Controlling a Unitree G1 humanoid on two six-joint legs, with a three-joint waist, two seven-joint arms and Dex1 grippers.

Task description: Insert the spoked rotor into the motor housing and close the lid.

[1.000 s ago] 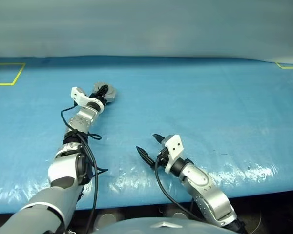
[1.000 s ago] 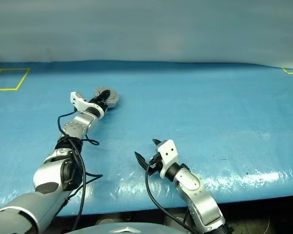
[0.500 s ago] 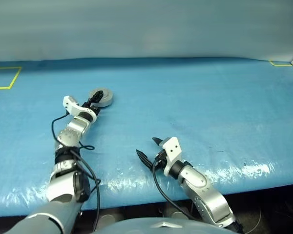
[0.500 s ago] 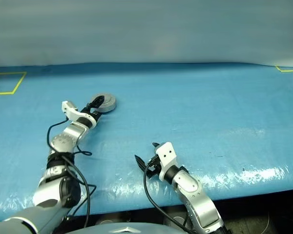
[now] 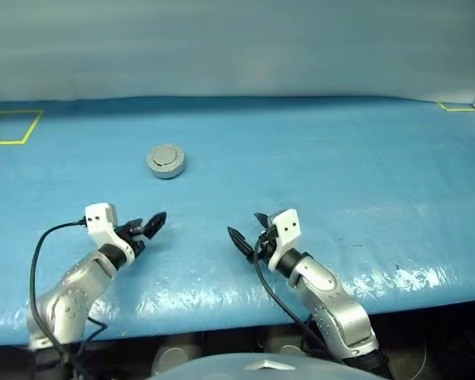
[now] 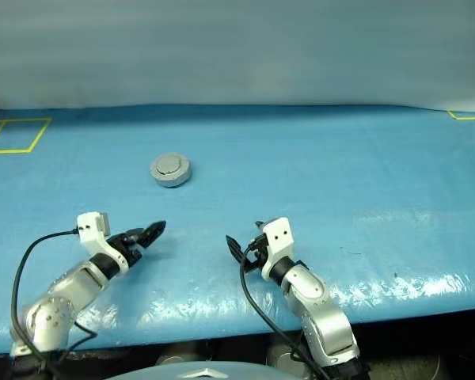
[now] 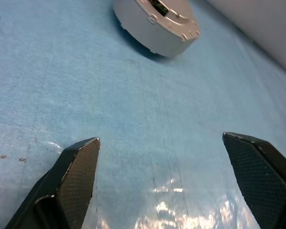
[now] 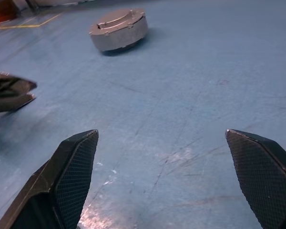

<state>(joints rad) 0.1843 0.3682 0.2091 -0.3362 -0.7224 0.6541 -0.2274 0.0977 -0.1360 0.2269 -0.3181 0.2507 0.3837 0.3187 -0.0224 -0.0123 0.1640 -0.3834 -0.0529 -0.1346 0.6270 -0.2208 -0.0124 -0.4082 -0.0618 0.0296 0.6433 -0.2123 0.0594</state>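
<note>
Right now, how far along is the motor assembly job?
Looks finished: the motor housing sits alone on the blue table with its lid closed on top. Nothing is in hand: the left claw and right claw are open, apart from it. Nothing visibly remains.

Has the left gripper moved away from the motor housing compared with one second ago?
Yes. The left gripper was at the closed motor housing a second ago; now it has drawn back toward the robot, apart from the housing, jaws open and empty.

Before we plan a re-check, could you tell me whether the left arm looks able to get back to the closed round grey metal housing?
Probably yes: bare blue table covering lies between its open tool and the housing.
</note>
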